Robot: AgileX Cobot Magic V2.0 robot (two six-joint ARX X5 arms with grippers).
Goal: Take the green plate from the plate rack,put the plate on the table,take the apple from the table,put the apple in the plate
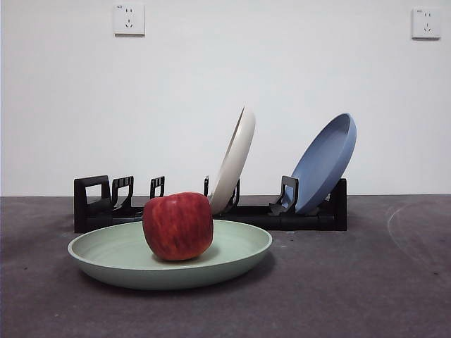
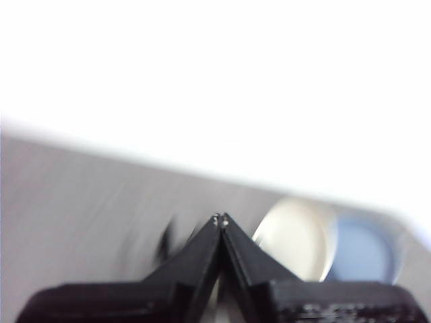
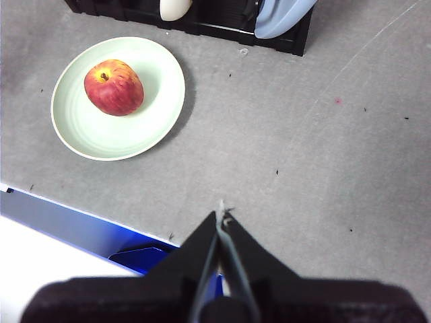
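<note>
Green plate (image 1: 243,250) flat on table (image 1: 366,282), apple (image 1: 177,226) resting in it. Behind: plate rack (image 1: 95,204) with cream-white plate (image 1: 235,158), then blue plate (image 1: 325,162). Left gripper (image 2: 221,220) and right gripper (image 3: 221,217): jaws together, empty, away from plate.

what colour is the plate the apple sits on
Pale mint green plate under the red apple; the right wrist view shows it best.

No readable text, label or number anywhere.

Plain white wall (image 1: 225,84) behind; two white sockets, left (image 1: 129,19), right (image 1: 426,22); even light.
</note>
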